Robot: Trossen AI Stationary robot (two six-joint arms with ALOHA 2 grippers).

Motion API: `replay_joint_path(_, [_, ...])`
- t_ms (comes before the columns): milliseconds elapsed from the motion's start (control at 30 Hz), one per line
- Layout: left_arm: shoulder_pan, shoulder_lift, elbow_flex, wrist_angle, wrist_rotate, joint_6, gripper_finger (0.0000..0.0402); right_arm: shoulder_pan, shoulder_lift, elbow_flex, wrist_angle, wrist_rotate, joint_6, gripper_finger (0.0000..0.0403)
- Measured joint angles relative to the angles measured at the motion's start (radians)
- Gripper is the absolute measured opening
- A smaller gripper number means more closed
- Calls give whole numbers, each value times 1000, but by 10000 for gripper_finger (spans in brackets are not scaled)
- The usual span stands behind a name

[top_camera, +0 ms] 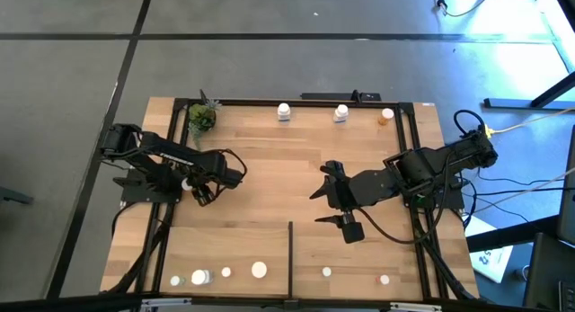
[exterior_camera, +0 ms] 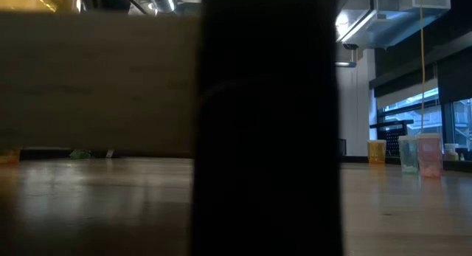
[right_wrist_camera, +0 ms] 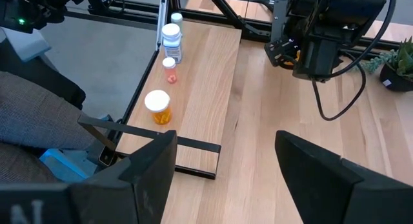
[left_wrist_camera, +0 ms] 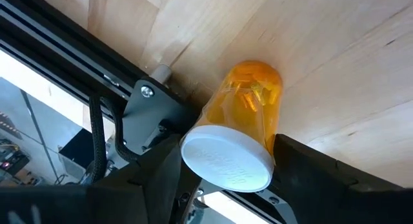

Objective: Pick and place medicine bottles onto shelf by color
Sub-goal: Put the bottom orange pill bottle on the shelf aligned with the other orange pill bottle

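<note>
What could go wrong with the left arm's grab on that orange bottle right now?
1. The orange bottle sits tilted between the left gripper fingers, cap toward the wrist; it may twist or slip.
2. It is close to the shelf's black frame; lifting could clip it.

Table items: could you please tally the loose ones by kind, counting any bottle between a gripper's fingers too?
Bottles: 10
Plant: 1
Total: 11
</note>
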Motion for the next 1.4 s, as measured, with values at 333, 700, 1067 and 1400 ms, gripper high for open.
replay_joint_path(333, [-29,0,129,-20,-16,-5,232,1,0,0,0,-1,2,264])
replay_joint_path(700, [-146,0,307,-47,-64,-20,233,2,0,0,0,-83,2,264])
replay_joint_path(1067, [-287,0,441,-49,-113,1,233,4,0,0,-1,-142,0,264])
replay_joint_path(1400, [-367,0,543,-53,-140,35,234,4,0,0,-36,-142,56,264])
